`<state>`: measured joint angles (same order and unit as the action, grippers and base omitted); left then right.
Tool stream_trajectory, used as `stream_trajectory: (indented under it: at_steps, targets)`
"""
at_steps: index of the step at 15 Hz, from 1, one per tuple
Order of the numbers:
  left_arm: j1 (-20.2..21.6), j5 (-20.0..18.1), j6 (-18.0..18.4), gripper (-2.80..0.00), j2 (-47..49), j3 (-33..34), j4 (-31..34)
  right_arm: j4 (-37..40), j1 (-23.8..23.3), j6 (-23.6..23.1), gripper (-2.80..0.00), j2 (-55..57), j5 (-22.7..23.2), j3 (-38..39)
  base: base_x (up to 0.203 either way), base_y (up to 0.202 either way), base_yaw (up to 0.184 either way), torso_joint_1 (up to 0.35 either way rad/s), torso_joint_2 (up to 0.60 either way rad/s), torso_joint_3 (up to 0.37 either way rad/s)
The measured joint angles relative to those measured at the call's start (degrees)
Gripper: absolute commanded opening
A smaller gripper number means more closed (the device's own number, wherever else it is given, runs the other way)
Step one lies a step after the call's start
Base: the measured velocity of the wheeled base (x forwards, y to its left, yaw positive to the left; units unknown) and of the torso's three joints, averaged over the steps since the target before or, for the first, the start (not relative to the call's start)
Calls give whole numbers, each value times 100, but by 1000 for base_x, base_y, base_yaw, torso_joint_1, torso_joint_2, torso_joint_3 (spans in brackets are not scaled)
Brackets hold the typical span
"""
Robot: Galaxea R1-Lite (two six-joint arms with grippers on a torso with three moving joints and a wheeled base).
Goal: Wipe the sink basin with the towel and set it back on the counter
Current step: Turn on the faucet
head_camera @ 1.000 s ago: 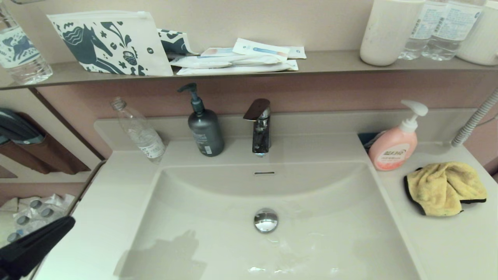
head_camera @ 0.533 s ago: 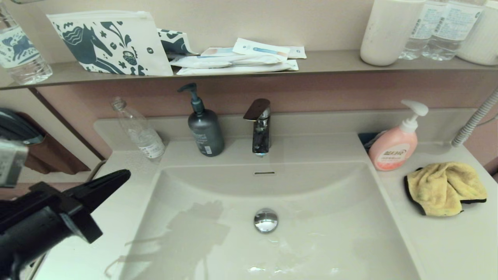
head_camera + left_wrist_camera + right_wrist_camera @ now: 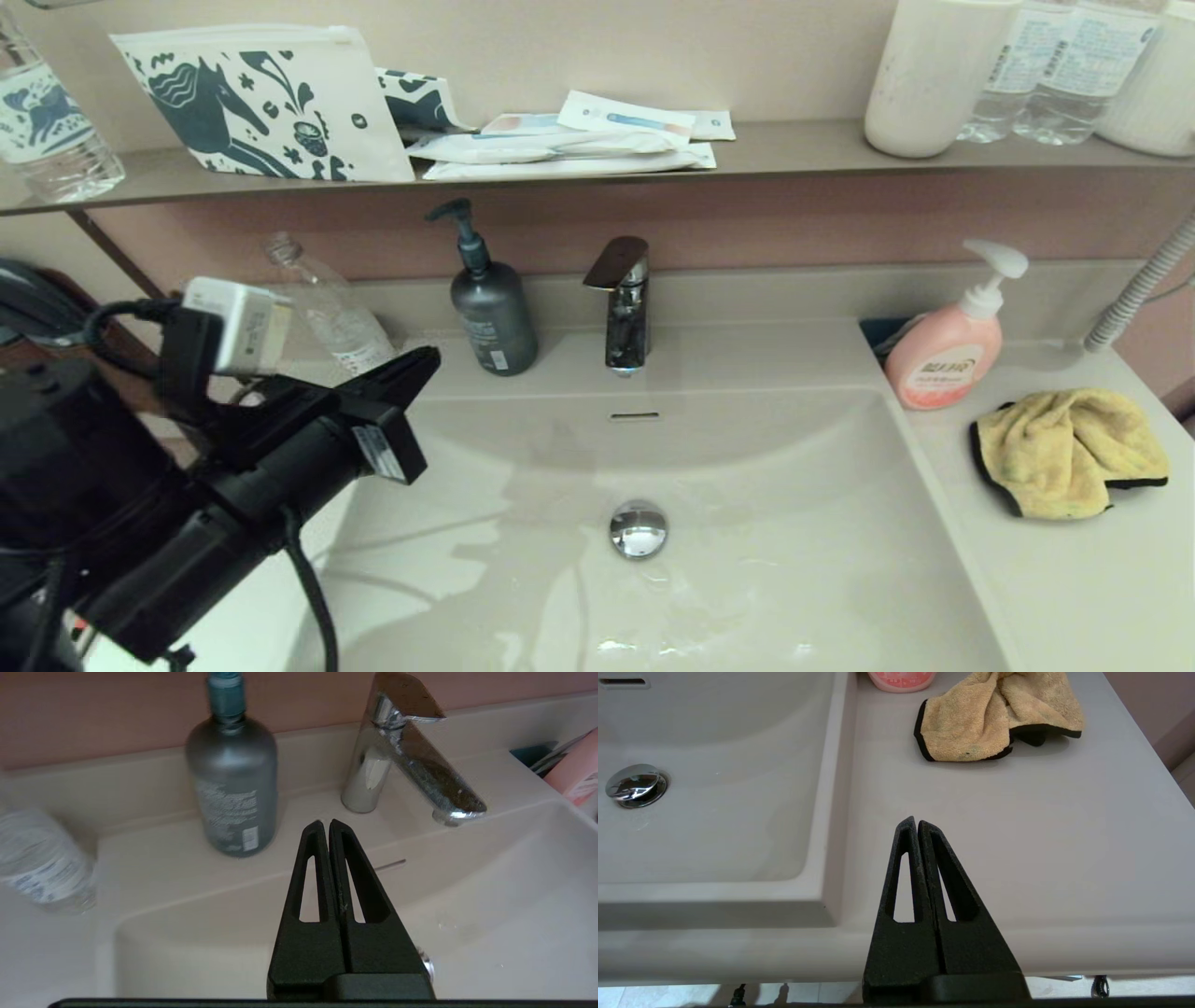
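The mustard-yellow towel [image 3: 1069, 452] with black trim lies crumpled on the counter [image 3: 1074, 579] to the right of the sink basin [image 3: 523, 579], untouched; the right wrist view shows the same towel [image 3: 999, 716]. My left gripper [image 3: 425, 359] is shut and empty, raised over the basin's left rim and pointing toward the faucet; its tips [image 3: 325, 823] are pressed together. My right gripper [image 3: 916, 821] is shut and empty too, low over the counter's front edge, well short of the towel, and out of the head view. The chrome drain plug [image 3: 639, 529] sits mid-basin.
A grey pump bottle [image 3: 492, 308], a chrome faucet [image 3: 623, 303] and a leaning clear bottle [image 3: 327, 313] stand behind the basin. A pink soap dispenser [image 3: 945, 350] stands just left of the towel. A wall shelf [image 3: 794, 149] carries pouches, packets, cups and bottles.
My left arm has moved in from the lower left corner and swung forward and right, over the basin's left rim. The towel has not moved.
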<state>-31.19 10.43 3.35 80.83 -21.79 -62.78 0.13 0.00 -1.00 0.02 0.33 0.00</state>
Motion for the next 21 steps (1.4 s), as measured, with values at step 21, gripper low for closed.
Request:
stream_trajectory:
  at_steps: [21]
  targets:
    - [-1432,1641,277,-280,2567,-2119,-723,1,0,1,-280,0,-1,0,0,0,0,0,0,0]
